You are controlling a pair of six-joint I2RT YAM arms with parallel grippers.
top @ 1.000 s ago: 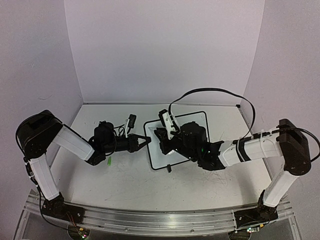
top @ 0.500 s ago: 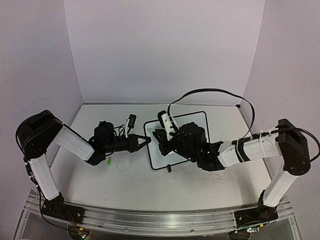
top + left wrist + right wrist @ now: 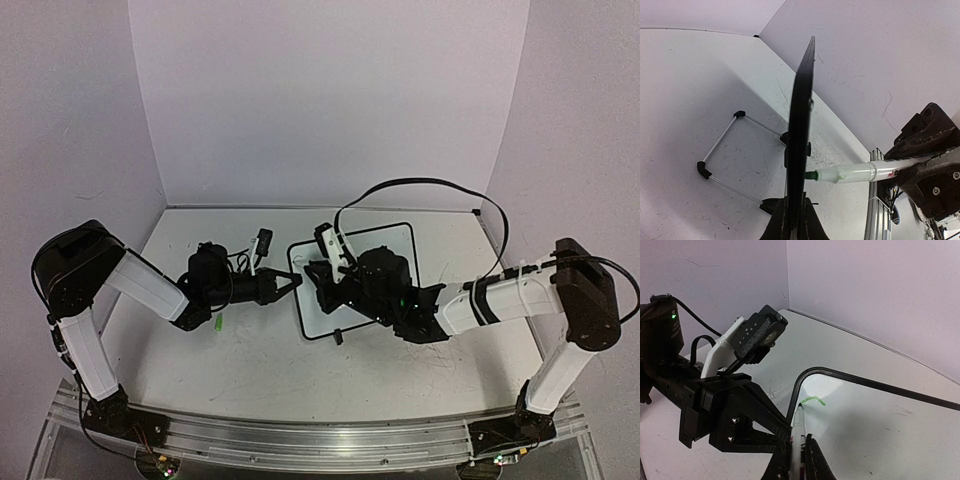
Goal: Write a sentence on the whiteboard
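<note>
The whiteboard [image 3: 400, 242] stands tilted on its wire stand [image 3: 720, 150] at mid-table. My left gripper [image 3: 292, 283] is shut on its left edge, and the left wrist view shows the board edge-on [image 3: 802, 115] between the fingers [image 3: 796, 207]. My right gripper [image 3: 322, 278] is shut on a green marker [image 3: 798, 437]. The marker's tip [image 3: 811, 175] touches the board near the upper left corner. Of the sentence, only a short curved green stroke [image 3: 812, 400] shows beside the tip. The rest of the board surface [image 3: 880, 425] is white.
A green marker cap [image 3: 217, 322] lies on the scuffed tabletop below the left wrist. The right arm's black cable [image 3: 420, 185] arcs over the board. Purple walls close the table at the back and sides. An aluminium rail [image 3: 300, 440] runs along the near edge.
My right gripper with the marker has barely moved. The left arm and the board have stayed put.
</note>
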